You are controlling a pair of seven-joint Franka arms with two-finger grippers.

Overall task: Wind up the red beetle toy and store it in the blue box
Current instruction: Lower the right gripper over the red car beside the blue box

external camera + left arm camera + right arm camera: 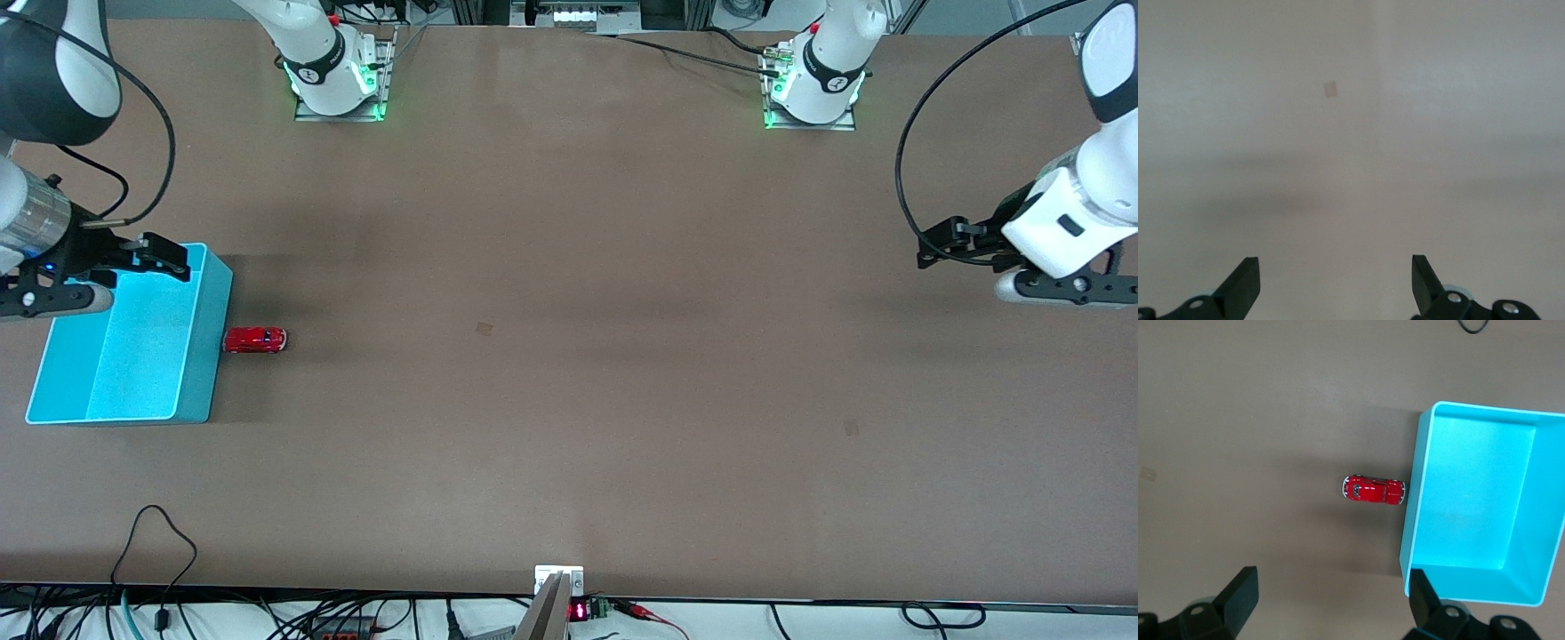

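the red beetle toy (255, 340) lay on the table (569, 356) just beside the outer wall of the blue box (200, 356), at the right arm's end, apparently touching or all but touching that wall, and the box held nothing, so by the look of it neither winding nor storing had been done and the whole task was left. the right gripper (147, 258) hung over the box's farther corner with its jaws apart and empty. the left gripper (942, 242) waited over bare table at the left arm's end, jaws likewise apart.
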